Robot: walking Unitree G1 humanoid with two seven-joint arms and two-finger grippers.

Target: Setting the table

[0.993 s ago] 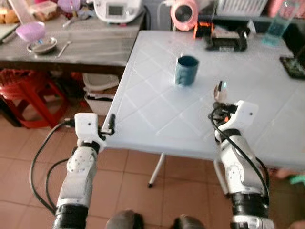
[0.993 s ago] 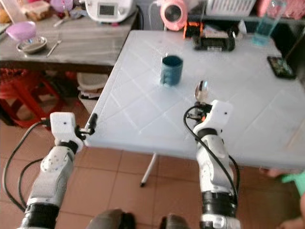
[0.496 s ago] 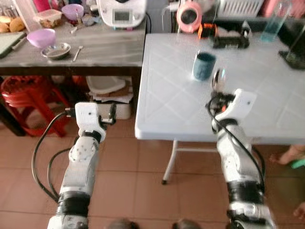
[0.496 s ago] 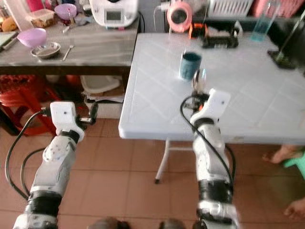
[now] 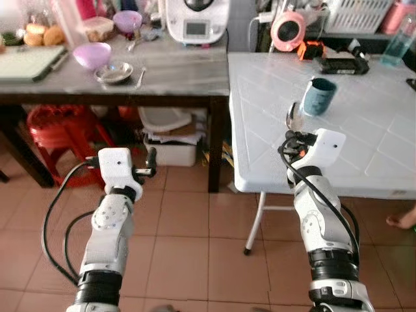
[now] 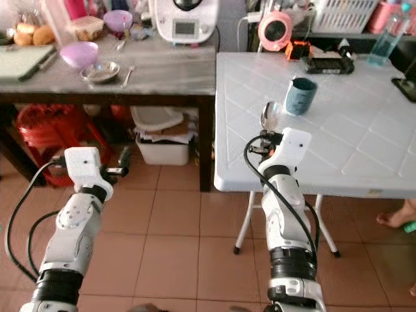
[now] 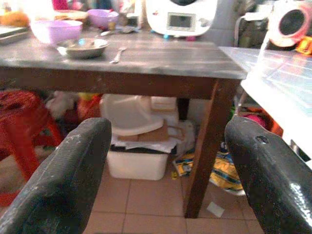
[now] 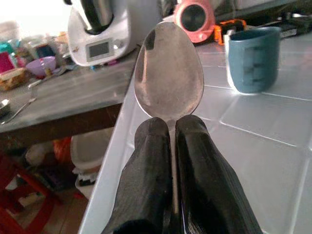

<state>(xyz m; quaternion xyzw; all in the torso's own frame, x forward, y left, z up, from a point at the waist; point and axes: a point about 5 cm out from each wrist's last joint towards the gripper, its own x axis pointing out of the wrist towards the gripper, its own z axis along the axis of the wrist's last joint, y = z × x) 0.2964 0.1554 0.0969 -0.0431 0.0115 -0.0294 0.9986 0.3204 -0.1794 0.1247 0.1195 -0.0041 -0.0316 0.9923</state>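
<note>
My right gripper [image 8: 168, 127] is shut on the handle of a metal spoon [image 8: 168, 70], whose bowl stands upright above the fingers. In the eye views the spoon [image 5: 292, 117] is held over the left front part of the white table [image 5: 364, 146]. A blue mug [image 5: 318, 96] stands on that table, beyond the spoon and slightly to its right. My left gripper [image 7: 168, 129] is open and holds nothing. It hangs over the tiled floor in front of the dark wooden table [image 5: 162, 71], left of the white one.
On the wooden table are a purple bowl [image 5: 91, 55], a metal dish [image 5: 113, 71], a fork [image 5: 141, 76] and a white appliance [image 5: 198, 18]. A red stool [image 5: 58, 127] and white bin [image 5: 170, 133] sit beneath. A person's foot [image 6: 396, 218] shows at the right.
The whole picture has shifted, so the camera has backed off and turned left; the white table now lies farther away on the right. The spoon stays in my right gripper; my left stays open.
</note>
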